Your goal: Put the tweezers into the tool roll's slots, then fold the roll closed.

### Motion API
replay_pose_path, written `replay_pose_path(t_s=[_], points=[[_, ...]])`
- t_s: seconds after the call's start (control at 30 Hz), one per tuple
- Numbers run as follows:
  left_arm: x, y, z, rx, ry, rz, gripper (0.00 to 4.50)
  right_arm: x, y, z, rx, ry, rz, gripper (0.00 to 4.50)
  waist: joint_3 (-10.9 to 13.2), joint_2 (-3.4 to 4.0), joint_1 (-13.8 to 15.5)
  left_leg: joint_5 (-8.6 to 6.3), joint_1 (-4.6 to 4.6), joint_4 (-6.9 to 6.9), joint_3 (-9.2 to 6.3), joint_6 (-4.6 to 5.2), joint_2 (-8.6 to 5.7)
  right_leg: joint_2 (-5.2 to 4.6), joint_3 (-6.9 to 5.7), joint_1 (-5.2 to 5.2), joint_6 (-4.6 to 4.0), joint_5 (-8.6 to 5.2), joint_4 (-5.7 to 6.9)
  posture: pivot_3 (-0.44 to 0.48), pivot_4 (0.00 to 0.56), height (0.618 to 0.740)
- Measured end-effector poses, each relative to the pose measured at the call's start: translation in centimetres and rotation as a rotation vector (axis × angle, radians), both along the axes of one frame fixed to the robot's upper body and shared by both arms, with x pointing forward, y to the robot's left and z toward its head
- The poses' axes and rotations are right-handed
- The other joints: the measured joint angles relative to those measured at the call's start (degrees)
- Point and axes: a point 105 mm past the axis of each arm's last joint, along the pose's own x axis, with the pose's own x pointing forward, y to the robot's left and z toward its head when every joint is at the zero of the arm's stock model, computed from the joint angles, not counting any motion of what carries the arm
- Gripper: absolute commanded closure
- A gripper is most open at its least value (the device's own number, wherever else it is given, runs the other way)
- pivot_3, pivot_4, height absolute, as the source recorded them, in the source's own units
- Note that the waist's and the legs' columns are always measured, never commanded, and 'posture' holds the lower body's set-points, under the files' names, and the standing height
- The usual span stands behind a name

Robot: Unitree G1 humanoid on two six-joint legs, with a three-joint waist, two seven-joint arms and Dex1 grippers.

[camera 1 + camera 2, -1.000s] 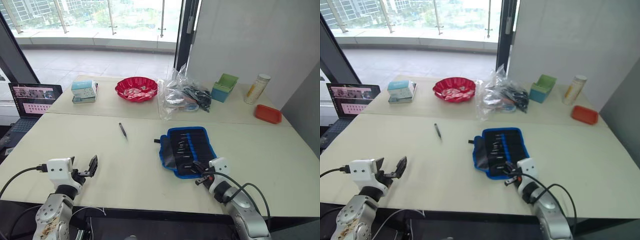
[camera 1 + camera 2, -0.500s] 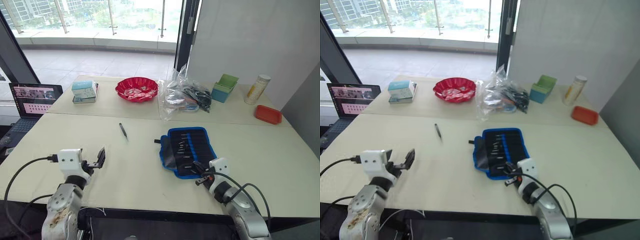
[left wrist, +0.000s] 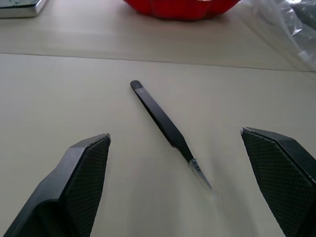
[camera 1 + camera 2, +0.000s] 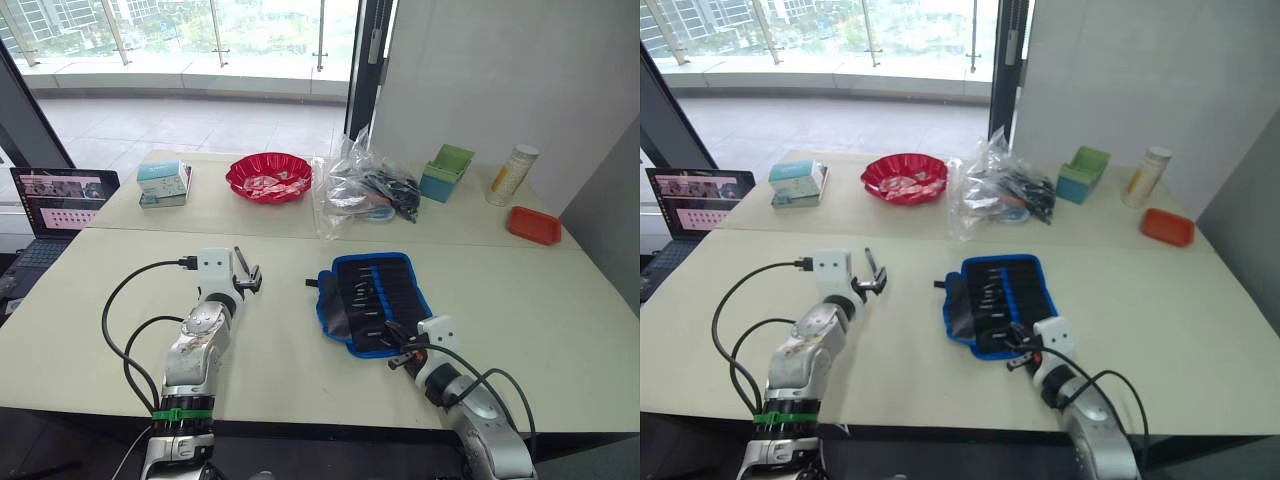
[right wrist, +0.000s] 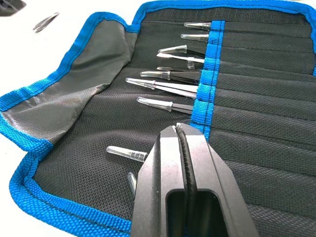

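While the left pincer hovers wide open, one loose tweezer lies on the surface between its fingers, untouched.

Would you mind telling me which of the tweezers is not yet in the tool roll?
The lone tweezers lying bare on the table, between the open left end effector's fingers; the others sit in the tool roll.

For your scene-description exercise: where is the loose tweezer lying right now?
The loose tweezer lies flat on the bare table, between the open left gripper's fingers, left of the tool roll and nearer the robot than the red bowl.
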Motion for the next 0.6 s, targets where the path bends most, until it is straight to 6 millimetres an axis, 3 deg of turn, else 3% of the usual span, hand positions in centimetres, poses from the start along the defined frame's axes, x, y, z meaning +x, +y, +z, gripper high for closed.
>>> replay_pose_path(t_s=[0.1, 0.23, 0.27, 0.6], points=[[1.1, -1.3, -1.1, -0.046, 0.052, 0.004, 0.02, -0.1, 0.0, 0.0, 0.003, -0.001, -0.010, 4.50, 0.00, -0.01, 0.17, 0.00, -0.02, 0.00, 0.00, 0.00, -0.02, 0.00, -0.01, 0.00, 0.00, 0.00, -0.01, 0.000, 0.150, 0.740], [2.1, -2.1, -1.2, -0.037, 0.062, 0.002, 0.02, -0.1, 0.1, 0.1, 0.011, -0.003, -0.021, 4.50, 0.00, 0.01, 0.07, 0.00, -0.02, 0.00, 0.01, 0.00, -0.04, -0.01, 0.00, 0.00, 0.00, 0.00, -0.01, 0.000, 0.150, 0.740], [2.1, -2.2, -1.2, -0.026, 0.062, 0.001, 0.57, -0.1, 0.1, 0.1, 0.011, -0.002, -0.022, 4.50, 0.00, 0.01, 0.11, 0.00, -0.02, 0.00, 0.00, 0.00, -0.05, -0.02, 0.00, 0.00, 0.00, 0.00, 0.00, 0.000, 0.150, 0.740], [1.5, -2.1, -1.8, 0.003, 0.064, 0.036, 3.75, -0.2, 0.0, 0.0, 0.007, -0.001, -0.041, 4.50, 0.01, 0.03, 0.19, 0.00, -0.02, 0.00, 0.00, 0.00, -0.08, -0.07, 0.00, 0.00, 0.00, 0.00, -0.01, 0.000, 0.150, 0.740]])
